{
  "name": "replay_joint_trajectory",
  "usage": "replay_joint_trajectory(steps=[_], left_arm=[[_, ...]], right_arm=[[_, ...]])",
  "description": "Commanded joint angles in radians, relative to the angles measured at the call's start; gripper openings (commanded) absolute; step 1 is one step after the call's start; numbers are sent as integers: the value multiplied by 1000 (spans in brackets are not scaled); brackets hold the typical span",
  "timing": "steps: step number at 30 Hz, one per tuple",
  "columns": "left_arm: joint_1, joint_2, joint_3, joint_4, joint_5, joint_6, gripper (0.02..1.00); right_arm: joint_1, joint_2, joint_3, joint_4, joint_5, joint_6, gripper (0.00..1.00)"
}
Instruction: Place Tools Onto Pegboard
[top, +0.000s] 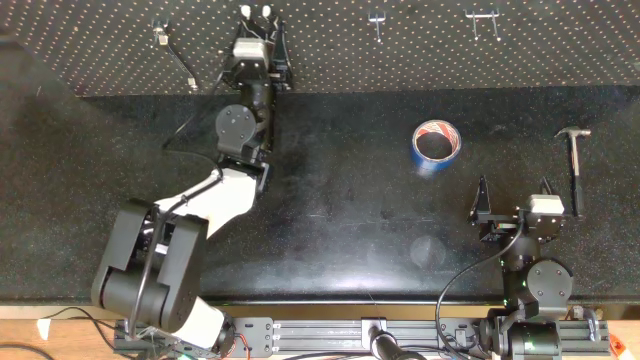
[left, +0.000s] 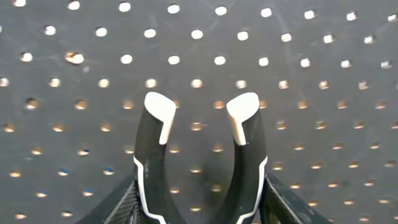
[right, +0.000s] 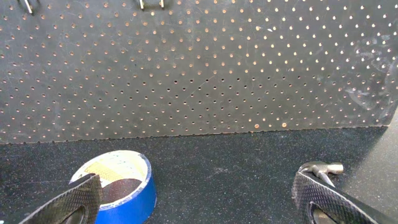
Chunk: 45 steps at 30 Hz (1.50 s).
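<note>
My left gripper (top: 258, 52) is up against the pegboard (top: 420, 45) at the back left, shut on a pair of pliers (top: 257, 25). The pliers' black handles with white tips (left: 163, 112) spread apart and point at the board's holes, with the left gripper (left: 199, 208) clamped lower on them. A blue tape roll (top: 436, 143) lies flat on the black mat, and a hammer (top: 575, 165) lies at the far right. My right gripper (top: 514, 203) stands open near the front right, with the tape roll (right: 118, 180) and the hammer head (right: 320, 169) ahead of its fingers (right: 74, 202).
Metal hooks (top: 378, 20) (top: 483, 18) stick out of the pegboard at the upper right. Another hook (top: 160, 38) at the upper left has a thin dark item (top: 185, 68) beside it. Bare black mat (top: 340, 200) lies between the arms.
</note>
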Motion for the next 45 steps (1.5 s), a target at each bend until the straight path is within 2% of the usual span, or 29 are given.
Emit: replay_joint_trajectory(steps=[1,12,22,29,33,45], left_arm=[[-5,3,30,-7,-1,-35,29],[-5,3,30,-144,-44,-35,29],[-13,3,31,-22,-35,-58,27],[-17,3,31,-1,-67,-56,27],[-17,3,30,-29,-110,-4,27],[-17,3,30,-162,-122,-4,27]], right_arm=[[-6,-4,-3,-5,-6,-14,1000],[-6,-4,-3,-5,-6,-14,1000],[-6,-4,-3,-5,-6,-14,1000],[-6,-4,-3,-5,-6,-14,1000],[-6,-4,-3,-5,-6,-14,1000],[-6,-4,-3,-5,-6,-14,1000]])
